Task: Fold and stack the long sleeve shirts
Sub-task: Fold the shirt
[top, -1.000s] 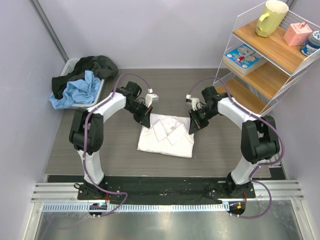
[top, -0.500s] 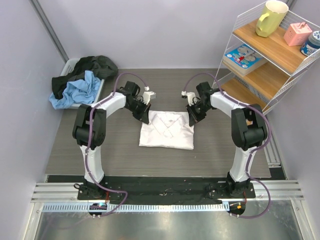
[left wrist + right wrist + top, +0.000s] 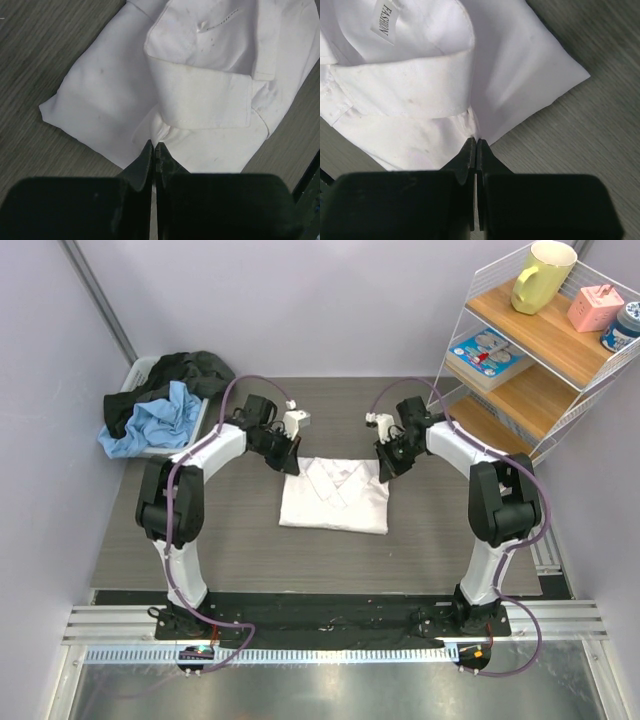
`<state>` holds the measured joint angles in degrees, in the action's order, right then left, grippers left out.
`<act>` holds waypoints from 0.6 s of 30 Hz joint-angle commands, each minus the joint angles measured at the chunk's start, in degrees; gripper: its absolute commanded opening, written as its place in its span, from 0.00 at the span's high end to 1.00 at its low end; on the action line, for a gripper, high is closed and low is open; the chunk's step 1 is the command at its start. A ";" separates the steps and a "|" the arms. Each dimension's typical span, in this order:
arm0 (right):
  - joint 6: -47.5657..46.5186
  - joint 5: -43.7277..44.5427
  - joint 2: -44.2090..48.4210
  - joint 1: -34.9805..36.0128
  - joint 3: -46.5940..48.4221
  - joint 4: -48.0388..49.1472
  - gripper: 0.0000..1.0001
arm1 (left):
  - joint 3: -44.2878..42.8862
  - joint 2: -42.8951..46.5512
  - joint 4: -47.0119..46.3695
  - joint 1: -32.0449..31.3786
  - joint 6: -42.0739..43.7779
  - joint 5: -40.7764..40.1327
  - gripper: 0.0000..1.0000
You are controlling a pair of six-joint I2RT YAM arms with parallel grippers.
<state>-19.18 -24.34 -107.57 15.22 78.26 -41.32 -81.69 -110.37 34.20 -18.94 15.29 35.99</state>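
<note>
Left pincer [image 3: 154, 147]: jaws pressed together, no gap; tips nipping the far left edge of the white shirt [image 3: 335, 502], a sliver of white cloth showing between the fingers
Right pincer [image 3: 476, 142]: jaws likewise closed tight; tips pinching the far right edge of the same shirt, just beside the collar fold
Shirt: folded into a compact rectangle, lying flat at the middle of the table between the two arms; collar at the far side, facing up; a collar flap laid across the top in the left wrist view; sewn label [image 3: 385, 20] reading FASHION inside the collar
Basket [image 3: 145, 370]: far left corner of the table, well apart from the shirt; heaped with a dark garment [image 3: 190, 375] and a blue garment [image 3: 155, 425] spilling over the rim
Shelf rack [image 3: 520, 370]: white wire frame with wooden boards, far right; yellow mug [image 3: 541, 275] and pink box [image 3: 596, 308] on the top board; flat printed box [image 3: 488, 355] on the board below
Table [image 3: 230, 540]: grey wood-grain surface; bare around the shirt's sides
Room: plain pale walls on three sides; metal rail along the near edge under the arm bases
</note>
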 commanded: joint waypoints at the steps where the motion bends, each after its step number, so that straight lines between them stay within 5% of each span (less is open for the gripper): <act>1: 0.11 2.01 1.84 -0.63 1.28 4.66 0.99 | -0.40 0.25 -4.93 0.31 -1.75 -2.06 1.00; 7: 4.14 5.43 -3.17 -0.99 0.84 11.07 0.99 | -2.23 -5.73 -5.11 1.53 -4.65 -7.42 0.99; 10: 7.39 6.32 -3.61 -0.99 0.14 14.07 0.92 | -3.47 -6.53 -6.33 2.94 -7.64 -8.30 0.86; 11: 7.92 6.32 -3.35 -0.99 0.14 14.51 0.82 | -4.17 -6.70 -4.85 3.29 -8.69 -8.39 0.73; 14: 9.68 7.55 -0.63 -1.16 0.58 15.57 0.59 | -5.50 -5.66 -3.61 4.17 -11.06 -8.04 0.53; 18: 11.27 8.96 5.25 -2.13 2.51 16.01 0.40 | -1.99 2.77 -7.55 5.14 -12.91 -9.96 0.41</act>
<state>-10.76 -17.54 -110.50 14.11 77.89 -29.08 -84.27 -116.64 30.39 -15.22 5.63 28.58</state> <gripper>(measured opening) 0.531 0.549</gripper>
